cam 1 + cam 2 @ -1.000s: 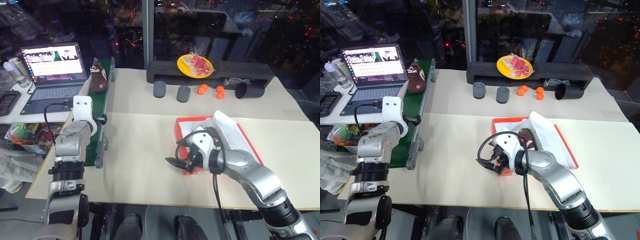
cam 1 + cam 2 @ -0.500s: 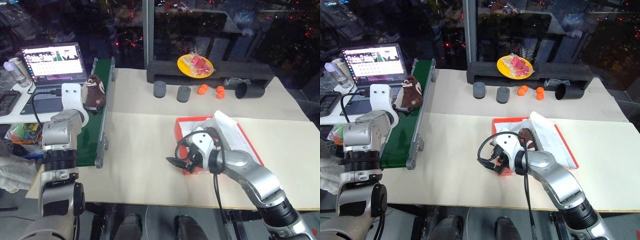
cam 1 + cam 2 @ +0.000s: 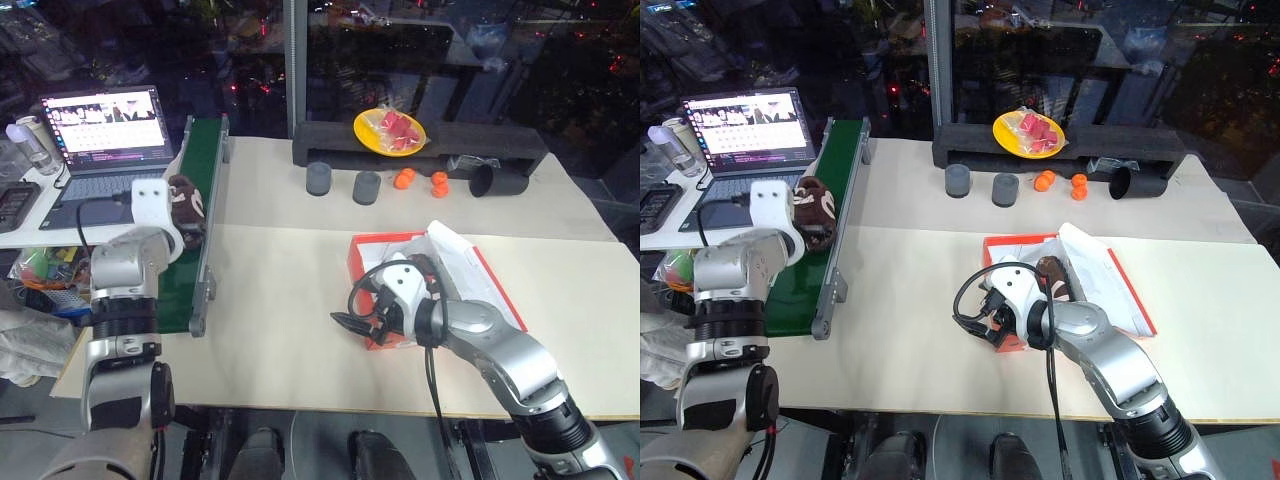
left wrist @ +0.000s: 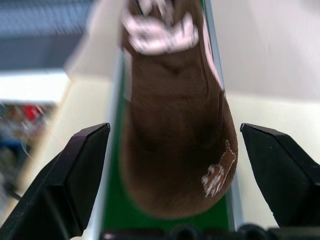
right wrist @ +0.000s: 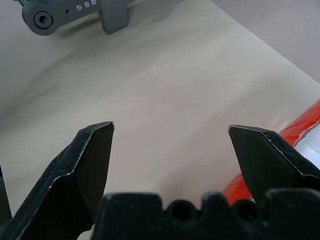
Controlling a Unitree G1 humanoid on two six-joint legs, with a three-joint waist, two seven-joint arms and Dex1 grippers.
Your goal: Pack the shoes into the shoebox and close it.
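Currently the left tool (image 4: 170, 150) straddles the shoe (image 4: 175, 135), released; right tool (image 5: 170, 145) released beside the box (image 3: 400, 250). Closing off-centre could drop the shoe off the belt (image 3: 180, 290).

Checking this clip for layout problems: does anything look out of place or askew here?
One brown shoe lies on the green conveyor belt, between the open left gripper's fingers, apart from the shoebox. The box sits open with white paper sticking out. Nothing looks spilled or damaged.
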